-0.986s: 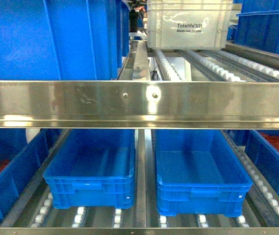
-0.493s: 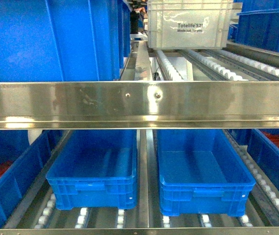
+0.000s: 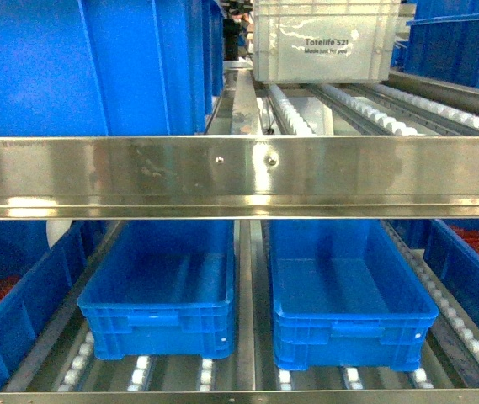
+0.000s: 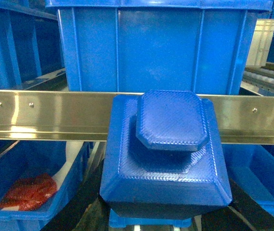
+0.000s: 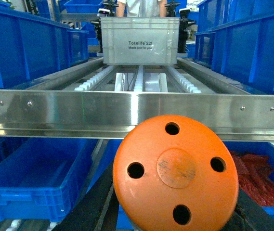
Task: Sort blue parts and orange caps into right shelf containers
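My left pincer clenched a faceted blue plastic part (image 4: 165, 159), my right a round orange cap with four holes (image 5: 175, 173); both arms were raised level before the steel shelf rail (image 3: 239, 177); neither showed in the head view; the two bright-blue rectangular bins (image 3: 159, 316) sat below; I judged each load should dip under the rail, centre over its bin, then drop.

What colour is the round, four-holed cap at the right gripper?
Orange cap, clearest in the right wrist view.
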